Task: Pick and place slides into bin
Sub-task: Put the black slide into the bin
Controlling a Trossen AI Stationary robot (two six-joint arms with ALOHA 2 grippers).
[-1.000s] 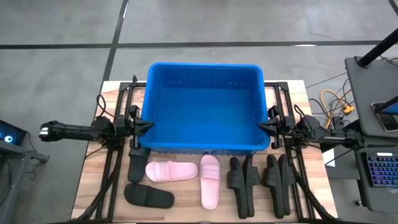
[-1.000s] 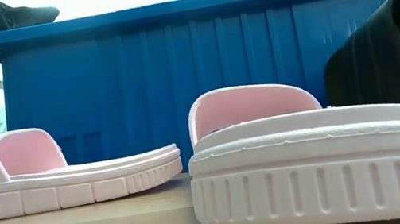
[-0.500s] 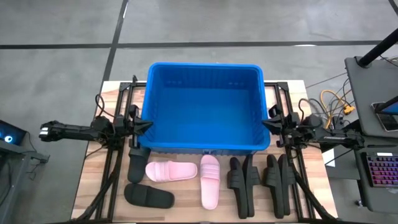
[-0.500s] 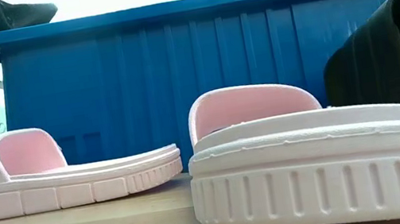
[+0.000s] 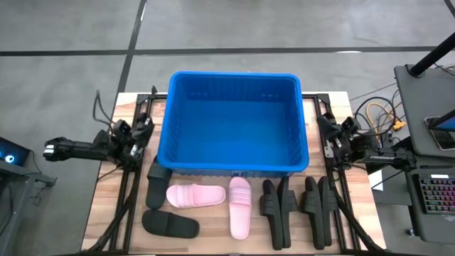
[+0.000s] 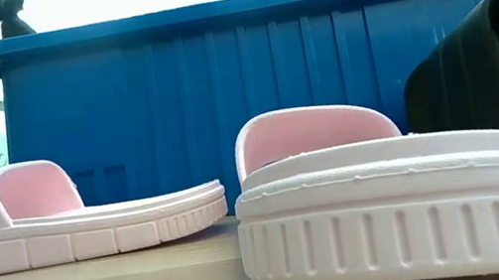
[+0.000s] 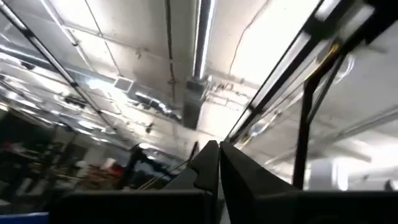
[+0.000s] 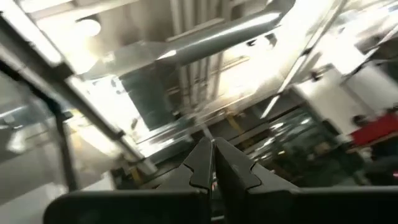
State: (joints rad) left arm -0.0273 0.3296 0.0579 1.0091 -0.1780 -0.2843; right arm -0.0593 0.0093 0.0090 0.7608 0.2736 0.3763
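Observation:
The blue bin (image 5: 233,124) stands on the table's far middle; I see nothing inside it. In front of it lie two pink slides (image 5: 195,195) (image 5: 239,206) and several black slides (image 5: 170,225) (image 5: 279,206) (image 5: 320,206), soles on the wood. One more black slide (image 5: 158,173) lies by the bin's near left corner. My left gripper (image 5: 141,124) is beside the bin's left wall. My right gripper (image 5: 325,124) is beside its right wall. Both are shut, empty and tipped up; the wrist views show their closed fingertips (image 7: 219,149) (image 8: 211,146) against the ceiling.
Black frame rails (image 5: 131,185) run along the table on both sides of the bin. A desk with a keyboard and cables (image 5: 426,142) stands past the right edge. In the low view the pink slides (image 6: 80,212) (image 6: 389,198) lie close before the bin's wall (image 6: 253,99).
Both grippers have drawn back from the bin's side walls, the left toward the table's left edge, the right toward the right edge. Both have tipped upward. The bin and the slides have stayed in place.

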